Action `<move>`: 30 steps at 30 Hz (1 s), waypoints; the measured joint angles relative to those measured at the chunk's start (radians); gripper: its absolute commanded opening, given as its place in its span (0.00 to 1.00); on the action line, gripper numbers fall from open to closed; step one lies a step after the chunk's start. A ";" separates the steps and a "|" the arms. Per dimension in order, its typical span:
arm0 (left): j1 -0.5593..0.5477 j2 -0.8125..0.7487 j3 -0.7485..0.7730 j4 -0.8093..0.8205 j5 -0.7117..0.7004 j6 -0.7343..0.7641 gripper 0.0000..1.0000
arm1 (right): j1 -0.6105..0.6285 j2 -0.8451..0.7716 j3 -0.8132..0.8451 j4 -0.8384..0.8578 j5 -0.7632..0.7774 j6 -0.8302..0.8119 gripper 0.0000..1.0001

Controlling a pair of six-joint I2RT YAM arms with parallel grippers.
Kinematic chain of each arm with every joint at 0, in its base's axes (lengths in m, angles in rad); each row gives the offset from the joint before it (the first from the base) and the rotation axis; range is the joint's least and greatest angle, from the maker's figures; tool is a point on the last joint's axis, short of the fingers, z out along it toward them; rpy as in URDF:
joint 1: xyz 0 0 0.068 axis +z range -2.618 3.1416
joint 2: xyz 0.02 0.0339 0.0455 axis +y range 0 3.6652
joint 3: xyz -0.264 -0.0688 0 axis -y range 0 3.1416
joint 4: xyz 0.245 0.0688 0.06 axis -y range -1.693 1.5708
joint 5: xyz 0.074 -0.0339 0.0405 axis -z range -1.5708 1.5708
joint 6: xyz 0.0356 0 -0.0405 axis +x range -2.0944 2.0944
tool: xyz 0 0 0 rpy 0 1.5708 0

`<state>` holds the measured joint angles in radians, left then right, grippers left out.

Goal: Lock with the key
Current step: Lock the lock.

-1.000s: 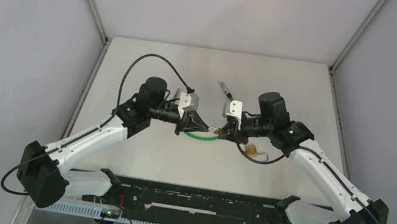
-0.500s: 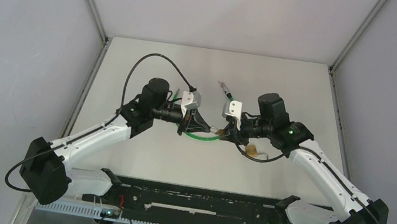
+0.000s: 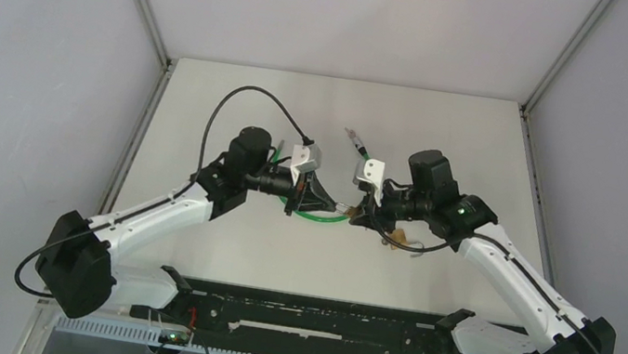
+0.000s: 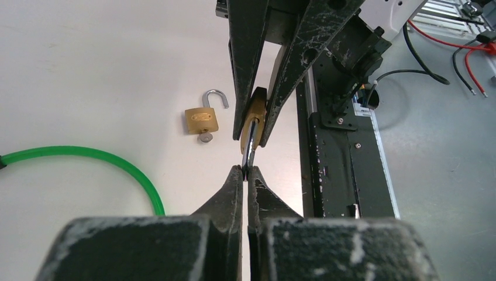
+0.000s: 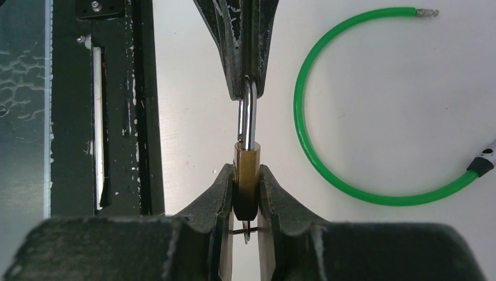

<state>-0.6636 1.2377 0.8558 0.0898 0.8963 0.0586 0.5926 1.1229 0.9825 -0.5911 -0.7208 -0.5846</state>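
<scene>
A brass padlock (image 5: 246, 181) is held above the table between both grippers. My right gripper (image 5: 246, 175) is shut on its brass body, also seen in the left wrist view (image 4: 257, 111). My left gripper (image 4: 246, 170) is shut on the tip of its steel shackle (image 4: 250, 146), which also shows in the right wrist view (image 5: 248, 120). A thin key ring (image 5: 247, 232) hangs under the body; the key itself is hidden. In the top view the left gripper (image 3: 331, 204) and right gripper (image 3: 357, 212) meet tip to tip. A second brass padlock (image 4: 202, 120) lies on the table, shackle open.
A green cable loop (image 3: 318, 218) lies on the table under the grippers, and shows in the right wrist view (image 5: 304, 134). The second padlock (image 3: 395, 237) lies just near of the right gripper. A black rail (image 3: 307, 322) runs along the near edge. Grey walls enclose the table.
My left arm has moved slightly right, its gripper still close to the right gripper. The right gripper has shifted only slightly. Both stay shut on the padlock.
</scene>
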 measured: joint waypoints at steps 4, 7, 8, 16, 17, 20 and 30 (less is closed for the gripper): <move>-0.001 0.005 -0.025 0.051 0.000 -0.020 0.00 | -0.005 -0.005 -0.006 0.000 0.001 0.026 0.00; -0.002 0.008 -0.035 0.075 0.000 -0.034 0.00 | -0.009 -0.005 -0.008 0.000 -0.002 0.042 0.00; -0.002 0.008 -0.038 0.082 0.000 -0.035 0.00 | -0.010 -0.006 -0.008 0.001 -0.002 0.045 0.00; -0.004 0.014 -0.059 0.156 0.008 -0.069 0.00 | -0.010 -0.021 -0.009 0.010 -0.009 0.068 0.00; -0.004 0.015 -0.063 0.166 0.008 -0.074 0.00 | -0.010 -0.022 -0.009 0.009 -0.008 0.068 0.00; -0.005 0.016 -0.070 0.180 0.008 -0.081 0.00 | -0.010 -0.022 -0.009 0.007 -0.006 0.070 0.00; -0.014 0.035 -0.072 0.191 0.008 -0.087 0.00 | -0.010 -0.022 -0.009 -0.014 0.007 0.070 0.00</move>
<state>-0.6773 1.2728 0.7841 0.2810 0.9043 -0.0284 0.5831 1.1011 0.9733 -0.6048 -0.7136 -0.5144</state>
